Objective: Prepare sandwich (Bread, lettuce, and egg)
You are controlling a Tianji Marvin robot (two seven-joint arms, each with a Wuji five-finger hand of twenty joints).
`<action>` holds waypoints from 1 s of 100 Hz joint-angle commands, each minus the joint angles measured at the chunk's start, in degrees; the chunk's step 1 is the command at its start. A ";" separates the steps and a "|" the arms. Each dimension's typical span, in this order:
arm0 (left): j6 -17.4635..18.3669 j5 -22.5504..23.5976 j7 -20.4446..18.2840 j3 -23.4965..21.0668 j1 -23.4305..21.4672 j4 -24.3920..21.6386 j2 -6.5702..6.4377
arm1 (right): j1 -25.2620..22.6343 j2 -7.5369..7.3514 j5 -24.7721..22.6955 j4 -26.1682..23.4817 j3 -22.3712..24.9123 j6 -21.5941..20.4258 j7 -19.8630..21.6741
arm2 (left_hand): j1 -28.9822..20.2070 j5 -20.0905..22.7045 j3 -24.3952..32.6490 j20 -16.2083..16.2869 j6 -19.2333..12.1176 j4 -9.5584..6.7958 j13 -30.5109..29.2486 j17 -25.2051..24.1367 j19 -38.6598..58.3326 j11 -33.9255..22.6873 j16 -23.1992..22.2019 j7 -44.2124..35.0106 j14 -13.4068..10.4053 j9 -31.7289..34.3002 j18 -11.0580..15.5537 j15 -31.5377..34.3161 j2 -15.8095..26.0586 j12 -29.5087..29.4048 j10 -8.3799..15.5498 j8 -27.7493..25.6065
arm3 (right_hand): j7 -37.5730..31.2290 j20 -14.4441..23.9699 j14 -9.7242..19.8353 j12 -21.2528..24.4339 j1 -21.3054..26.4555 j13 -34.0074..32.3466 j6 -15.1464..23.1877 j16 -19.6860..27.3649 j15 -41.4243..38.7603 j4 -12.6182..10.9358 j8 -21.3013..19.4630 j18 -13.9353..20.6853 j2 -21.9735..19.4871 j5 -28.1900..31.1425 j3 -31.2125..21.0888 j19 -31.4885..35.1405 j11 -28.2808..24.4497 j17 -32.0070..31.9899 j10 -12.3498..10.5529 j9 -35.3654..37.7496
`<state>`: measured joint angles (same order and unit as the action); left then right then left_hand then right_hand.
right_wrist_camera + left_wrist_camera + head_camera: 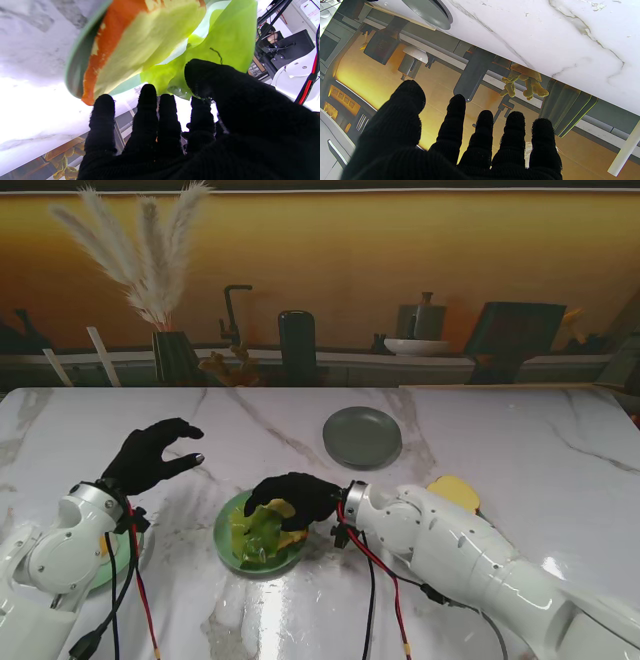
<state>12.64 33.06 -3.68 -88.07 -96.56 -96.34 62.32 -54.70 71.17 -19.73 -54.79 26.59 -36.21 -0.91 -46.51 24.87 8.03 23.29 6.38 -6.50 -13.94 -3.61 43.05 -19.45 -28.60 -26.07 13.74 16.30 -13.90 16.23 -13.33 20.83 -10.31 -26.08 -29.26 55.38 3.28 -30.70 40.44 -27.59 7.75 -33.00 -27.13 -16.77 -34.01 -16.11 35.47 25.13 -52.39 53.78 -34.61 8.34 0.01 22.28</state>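
Observation:
A green plate (228, 548) near the table's front centre holds a crumpled lettuce leaf (256, 534) lying over a bread slice (292, 536). My right hand (295, 498) is low over the plate, at the lettuce, fingers spread and holding nothing. In the right wrist view the lettuce (225, 37) lies across the bread (150, 42) inside the plate rim (77, 62), and the leaf's edge sits just beyond my right hand (187, 140), close to its thumb. My left hand (150, 455) is open and raised off the table to the plate's left; the left hand (470, 150) has nothing in front of its fingers.
An empty grey plate (362, 437) sits farther back at centre, also visible as a grey plate (430, 12). Another bread slice (455, 492) lies behind my right forearm. A pale green plate (128, 558) is partly hidden under my left wrist. A vase, tap and shelf items line the far edge.

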 commanded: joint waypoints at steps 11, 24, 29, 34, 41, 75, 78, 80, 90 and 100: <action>-0.48 -0.05 -0.08 0.11 0.07 0.10 0.10 | 0.05 0.09 0.28 -0.47 0.55 0.86 1.29 | -0.81 0.62 -1.45 0.09 0.43 0.65 1.96 -0.83 -0.34 0.52 0.04 0.23 -0.78 -0.62 -0.44 -0.74 2.41 -1.24 -0.04 -0.76 | 3.57 -6.78 -0.37 7.01 -1.05 3.41 0.09 6.14 6.37 -1.98 2.20 -1.43 -0.64 -1.24 0.87 -5.53 6.09 -5.66 0.88 -2.96; -0.43 -0.08 -0.01 0.20 0.17 0.19 0.11 | 0.16 -0.92 -0.29 -1.63 1.28 1.85 2.52 | -0.86 0.62 -1.46 0.15 0.46 0.62 1.92 -0.82 -0.30 0.51 0.02 0.27 -0.79 -0.54 -0.46 -0.72 2.52 -1.24 -0.07 -0.76 | 5.04 -9.48 -0.55 9.28 -1.25 4.86 0.52 7.76 8.16 -1.80 3.19 -0.99 -0.45 -1.74 0.93 -7.34 7.83 -7.43 1.20 -3.98; -0.44 -0.09 0.05 0.25 0.20 0.22 0.12 | 0.25 -1.29 -0.53 -1.93 1.55 2.14 3.02 | -0.89 0.66 -1.48 0.19 0.45 0.61 1.91 -0.80 -0.23 0.46 0.02 0.24 -0.77 -0.47 -0.36 -0.72 2.50 -1.22 -0.04 -0.78 | 5.42 -9.81 -0.62 9.67 -1.35 5.15 0.63 8.01 8.46 -1.73 3.44 -0.97 -0.42 -1.96 0.99 -7.50 8.22 -7.70 1.26 -4.28; -0.48 -0.13 0.09 0.28 0.21 0.22 0.13 | 0.30 -1.64 -0.72 -2.17 1.88 2.40 3.46 | -0.88 0.77 -1.49 0.22 0.52 0.60 1.90 -0.81 -0.21 0.51 0.01 0.20 -0.68 -0.54 -0.36 -0.70 2.54 -1.24 -0.11 -0.80 | 5.72 -10.15 -0.54 9.95 -1.39 5.18 0.66 8.22 8.64 -1.67 3.66 -0.80 -0.45 -1.97 1.00 -7.70 8.36 -7.99 1.22 -4.25; -0.50 -0.11 0.09 0.29 0.20 0.23 0.13 | 0.34 -2.17 -0.92 -2.52 2.39 2.73 4.22 | -0.81 0.71 -1.53 0.25 0.39 0.58 1.90 -0.82 -0.20 0.48 0.01 0.21 -0.84 -0.52 -0.36 -0.70 2.68 -1.22 -0.04 -0.80 | 5.66 -10.52 -0.32 10.22 -1.17 5.14 0.50 8.42 8.77 -1.74 3.78 -0.71 -0.37 -1.23 0.71 -7.85 8.38 -8.25 1.18 -3.89; -0.48 -0.37 0.13 0.54 0.32 0.35 0.16 | -1.68 -4.61 -4.16 -5.74 7.24 4.90 5.18 | -0.83 0.62 -1.59 0.38 0.54 0.42 1.94 -0.84 -0.17 0.40 -0.03 0.23 -0.74 -0.51 -0.45 -0.66 2.79 -1.19 -0.08 -0.81 | 5.76 -11.65 -0.01 10.14 -1.49 4.98 -0.17 8.56 8.49 -2.50 4.01 -0.32 -1.72 -1.03 -0.93 -8.03 7.54 -8.68 1.03 -3.45; -0.40 -0.39 0.15 0.54 0.34 0.38 0.16 | -2.24 -4.95 -4.81 -6.53 8.17 5.29 5.14 | -0.77 0.61 -1.62 0.40 0.46 0.42 1.92 -0.82 -0.14 0.33 -0.03 0.25 -0.82 -0.39 -0.42 -0.66 2.81 -1.16 -0.04 -0.81 | 5.64 -11.68 -0.03 10.16 -1.60 4.98 -0.32 8.54 8.42 -2.43 3.98 -0.33 -1.81 -0.78 -0.82 -7.95 7.54 -8.60 1.11 -3.45; -0.35 -0.39 0.17 0.53 0.35 0.40 0.16 | -2.72 -5.21 -5.47 -7.18 8.93 5.63 5.06 | -0.80 0.59 -1.61 0.42 0.46 0.41 1.87 -0.82 -0.13 0.28 -0.03 0.26 -0.80 -0.35 -0.42 -0.64 2.79 -1.14 -0.03 -0.80 | 5.59 -11.69 -0.13 10.15 -1.73 4.91 -0.52 8.52 8.35 -2.34 3.97 -0.31 -1.85 -0.71 -0.66 -7.86 7.51 -8.49 1.16 -3.36; -0.22 -0.45 0.33 0.54 0.34 0.43 0.20 | -5.75 -6.59 -9.14 -10.89 13.35 7.61 4.67 | -0.86 0.40 -1.59 0.46 0.26 0.38 1.83 -0.83 -0.11 0.31 -0.04 0.29 -0.74 -0.41 -0.39 -0.62 2.77 -1.15 -0.07 -0.80 | 5.52 -11.83 -0.38 10.15 -1.68 4.86 -0.82 8.42 8.00 -1.37 3.96 -0.33 -2.00 -0.70 0.64 -7.50 7.40 -8.24 1.44 -3.17; -0.16 -0.59 0.44 0.76 0.41 0.57 0.22 | -9.17 -7.72 -12.32 -14.47 17.96 9.43 4.53 | -0.76 0.00 -1.67 0.52 0.08 0.39 1.83 -0.82 -0.04 0.33 -0.04 0.32 -0.90 -0.52 -0.42 -0.61 2.57 -1.16 0.06 -0.79 | 5.46 -12.26 -0.68 9.89 -2.02 4.62 -1.30 8.36 7.54 1.87 3.96 -0.45 -2.03 -0.54 4.24 -6.90 6.70 -7.99 1.89 -2.50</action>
<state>12.73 32.85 -3.41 -87.55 -96.22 -95.94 62.35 -62.34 64.06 -32.41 -68.40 43.61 -27.11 4.09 -46.36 24.86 7.56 23.29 6.39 -6.50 -13.94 -3.61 43.03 -19.45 -28.60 -26.04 13.74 16.30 -13.90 16.23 -11.97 20.83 -10.31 -26.48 -24.70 43.96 2.55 -20.98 39.73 -23.40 6.91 -25.17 -19.23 -16.48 -30.53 -16.20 33.92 25.16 -49.78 46.53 -27.54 0.64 1.49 19.69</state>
